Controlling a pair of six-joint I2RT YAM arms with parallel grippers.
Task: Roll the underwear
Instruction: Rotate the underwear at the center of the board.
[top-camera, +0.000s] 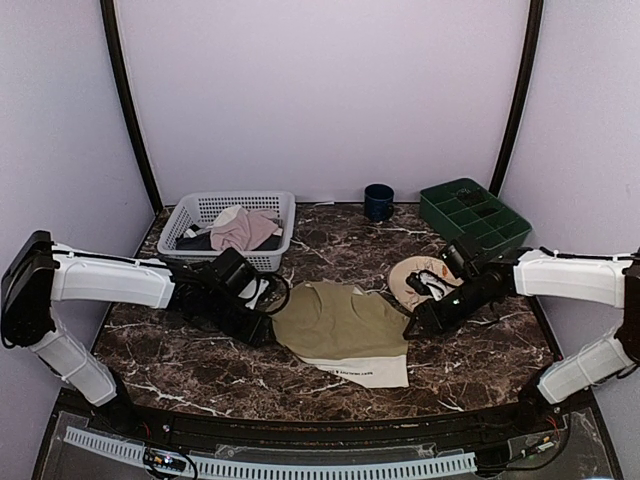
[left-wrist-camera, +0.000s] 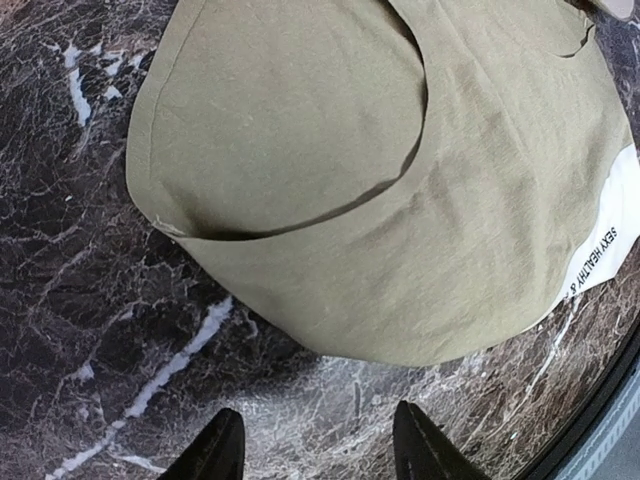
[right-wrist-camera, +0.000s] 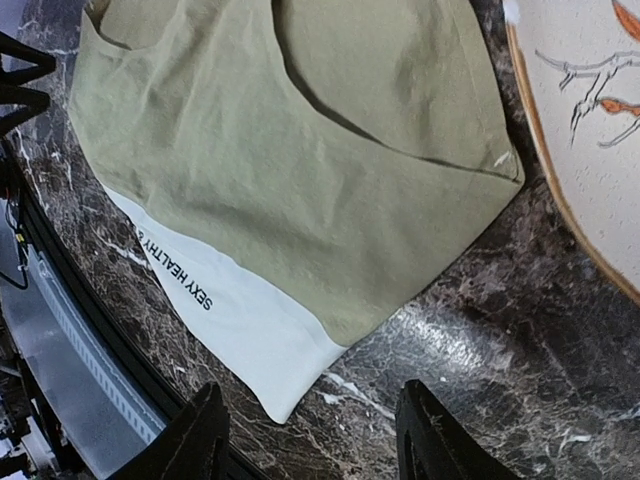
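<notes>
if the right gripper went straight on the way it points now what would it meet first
Most likely the underwear: the corner of its cream waistband lies right ahead of the open right gripper, in line with the gap between its fingers. How high the gripper hangs above the cloth cannot be told.

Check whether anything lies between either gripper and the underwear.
Nothing visible does. In the wrist views, only bare marble table lies between the left gripper, the right gripper and the nearest edges of the underwear. The plate sits aside, outside that gap.
</notes>
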